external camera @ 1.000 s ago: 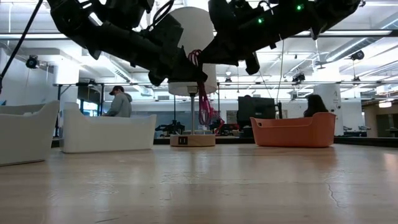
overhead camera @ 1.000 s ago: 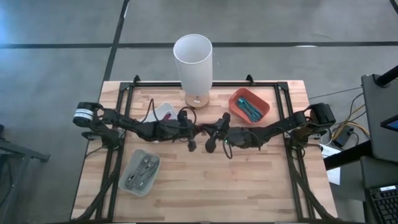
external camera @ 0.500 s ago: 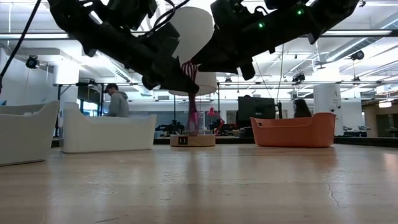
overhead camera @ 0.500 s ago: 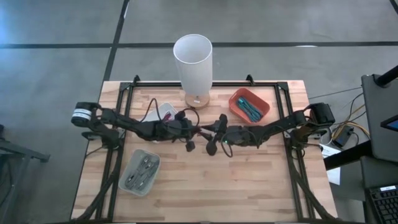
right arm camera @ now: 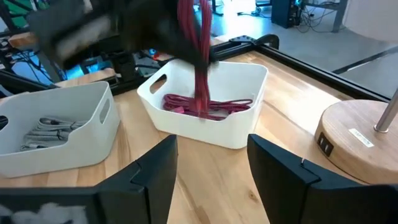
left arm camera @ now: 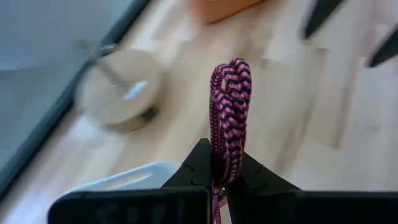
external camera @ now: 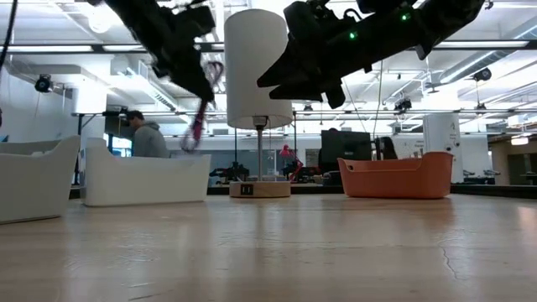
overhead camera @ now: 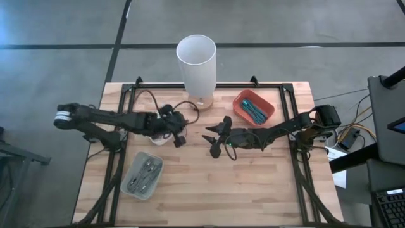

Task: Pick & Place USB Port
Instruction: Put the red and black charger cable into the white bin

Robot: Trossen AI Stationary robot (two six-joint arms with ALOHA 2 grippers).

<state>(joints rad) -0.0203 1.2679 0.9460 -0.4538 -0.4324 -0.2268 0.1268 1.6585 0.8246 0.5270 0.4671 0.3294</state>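
A pink-and-black braided cable [left arm camera: 229,106] is doubled over in my left gripper [left arm camera: 219,165], which is shut on it. In the high view that gripper [overhead camera: 178,138] is left of the table's middle. In the right wrist view the cable [right arm camera: 200,56] hangs above a white bin [right arm camera: 205,134] holding more pink cables. My right gripper [right arm camera: 212,149] is open with nothing between its fingers. It hovers near the table's middle [overhead camera: 212,142], to the right of the left gripper. In the low view both grippers are high above the table. My left gripper pinches the doubled cable between its two fingers, just below the bend [left arm camera: 222,149]. The looped bend [left arm camera: 231,71] sticks out past the fingertips. The rest [external camera: 198,126] hangs slack below the gripper, clear of the table. Whether its lower end touches the bin's cables, I cannot tell.
A lamp with a tall white shade [overhead camera: 196,60] stands on a round wooden base [right arm camera: 357,140] at the far middle. An orange bin [overhead camera: 253,106] of teal cables is at the far right. A pale bin [overhead camera: 142,174] of grey cables is at the near left.
My right gripper has opened and let go of the cable, staying near the table's middle. My left gripper has carried the cable toward the table's left, from the lamp's front to above the white bin. The cable now hangs from the left gripper alone.
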